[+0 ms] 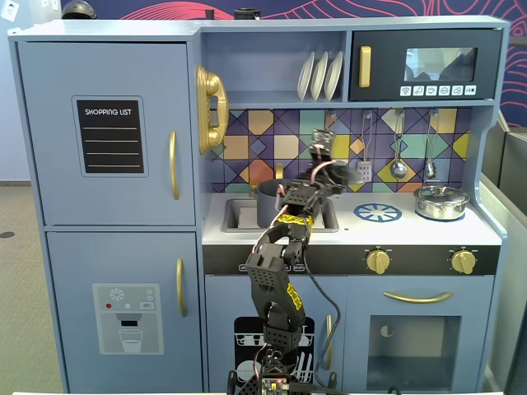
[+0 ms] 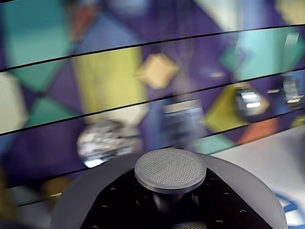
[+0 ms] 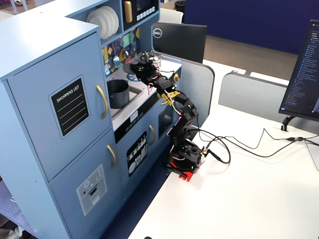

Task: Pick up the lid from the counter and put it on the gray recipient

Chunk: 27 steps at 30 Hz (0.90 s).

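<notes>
In the wrist view my gripper [image 2: 169,202] is shut on the stem under the small round knob [image 2: 170,169] of the dark gray lid [image 2: 238,186], which is lifted in front of the tiled backsplash. In a fixed view the gripper [image 1: 323,152] is raised above the counter, to the right of and above the gray recipient [image 1: 270,202], which stands open in the sink; the lid is mostly hidden behind the arm there. In the other fixed view the gripper [image 3: 141,63] holds the lid [image 3: 135,68] above and beyond the gray pot [image 3: 118,93].
A shiny silver pot with its own lid [image 1: 440,202] stands at the counter's right. A blue burner mark [image 1: 378,212] lies between it and the sink [image 1: 237,216]. Utensils [image 1: 398,164] hang on the backsplash. A shelf with plates [image 1: 319,76] is overhead.
</notes>
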Each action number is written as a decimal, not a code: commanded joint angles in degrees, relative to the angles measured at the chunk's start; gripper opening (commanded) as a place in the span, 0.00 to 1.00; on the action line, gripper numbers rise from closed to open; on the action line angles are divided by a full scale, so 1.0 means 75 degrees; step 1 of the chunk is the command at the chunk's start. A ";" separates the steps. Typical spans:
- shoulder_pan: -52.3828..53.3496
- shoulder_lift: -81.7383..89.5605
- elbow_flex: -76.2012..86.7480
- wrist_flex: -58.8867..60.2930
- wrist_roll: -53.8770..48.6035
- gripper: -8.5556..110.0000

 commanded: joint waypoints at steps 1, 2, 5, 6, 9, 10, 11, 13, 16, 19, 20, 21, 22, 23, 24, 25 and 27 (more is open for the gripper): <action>-0.0797 0.0527 -0.0645 0.0316 0.0316 0.07; -0.0937 0.0527 -0.0645 0.0375 0.0352 0.07; -0.1301 0.0504 -0.0445 0.0375 0.0363 0.07; -0.1430 0.0504 -0.0352 0.0340 0.0352 0.07; -0.1781 0.0586 0.0047 0.0117 0.0176 0.07; -0.1852 0.0598 0.0164 0.0059 0.0117 0.07; -0.1922 0.0621 0.0270 0.0012 0.0070 0.07; -0.2039 0.0656 0.0457 -0.0094 -0.0035 0.07; -0.2168 0.0727 0.0703 -0.0270 -0.0187 0.07; -0.2262 0.0750 0.0902 -0.0445 -0.0375 0.07; -0.2285 0.0750 0.0973 -0.0539 -0.0445 0.07; -0.2297 0.0750 0.1031 -0.0621 -0.0504 0.07; -0.2309 0.0750 0.1078 -0.0668 -0.0551 0.07; -0.2332 0.0738 0.1125 -0.0715 -0.0586 0.07; -0.2344 0.0738 0.1172 -0.0750 -0.0609 0.07; -0.2344 0.0738 0.1207 -0.0773 -0.0621 0.07; -0.2391 0.0727 0.1242 -0.0797 -0.0656 0.07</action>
